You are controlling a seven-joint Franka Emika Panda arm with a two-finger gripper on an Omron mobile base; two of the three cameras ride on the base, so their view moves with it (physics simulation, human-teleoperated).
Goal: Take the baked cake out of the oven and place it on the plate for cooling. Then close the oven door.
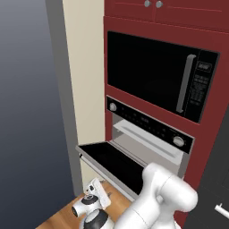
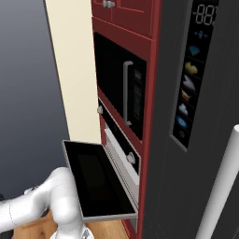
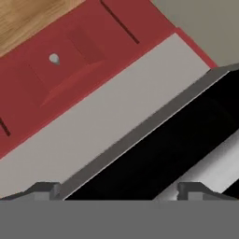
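The oven point(image 1: 150, 142) stands under the microwave, and its light grey inside shows. The oven door point(image 1: 112, 159) hangs open and lies flat, black glass up; it is also in the right base view point(image 2: 95, 179). My gripper point(image 1: 97, 188) sits low, just in front of and below the door's front edge. In the hand view the gripper point(image 3: 120, 192) is open with nothing between its fingertips point(image 3: 44, 190). The door's grey rim point(image 3: 140, 135) and its silver bar handle point(image 3: 219, 163) lie close ahead. The cake and the plate are out of view.
A black microwave point(image 1: 154, 74) with a vertical grey handle sits above the oven. A dark fridge point(image 2: 196, 140) stands at the right. Red cabinet drawers point(image 3: 70, 51) and a wooden floor point(image 1: 67, 214) lie below the door. A cream panel point(image 1: 85, 76) borders the left.
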